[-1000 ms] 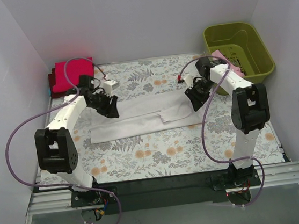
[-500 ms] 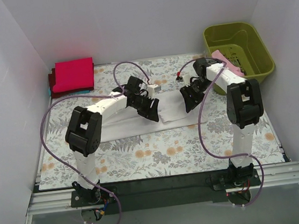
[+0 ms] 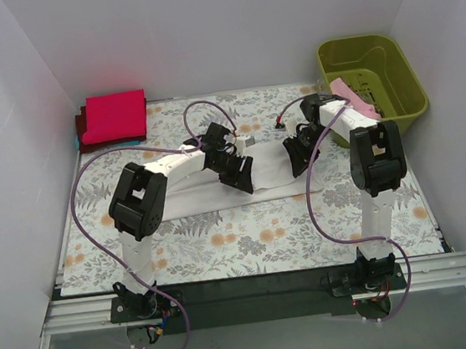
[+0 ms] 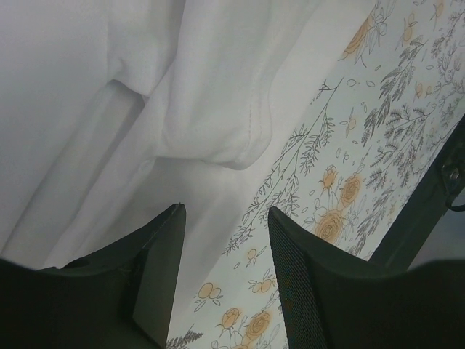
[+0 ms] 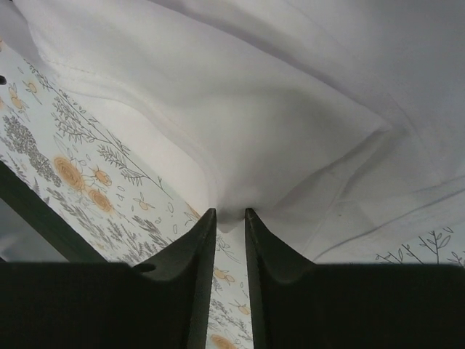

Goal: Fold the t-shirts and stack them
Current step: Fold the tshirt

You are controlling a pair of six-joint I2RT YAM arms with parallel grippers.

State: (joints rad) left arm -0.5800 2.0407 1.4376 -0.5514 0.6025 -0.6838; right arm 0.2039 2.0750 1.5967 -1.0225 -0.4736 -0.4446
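The soft white cloth t-shirt [image 3: 198,199] lies part-folded mid floral-print desk [image 3: 249,244]. My right gripper [image 5: 229,212] is narrow, closing on a folded corner; my left gripper [image 4: 225,214] is wide and empty above the hem. I'd grip left first, then carry both level.

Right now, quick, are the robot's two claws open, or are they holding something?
The left gripper is open, holding nothing, over the white t-shirt.
The right gripper is still slightly open, closing on a fold of the white t-shirt.
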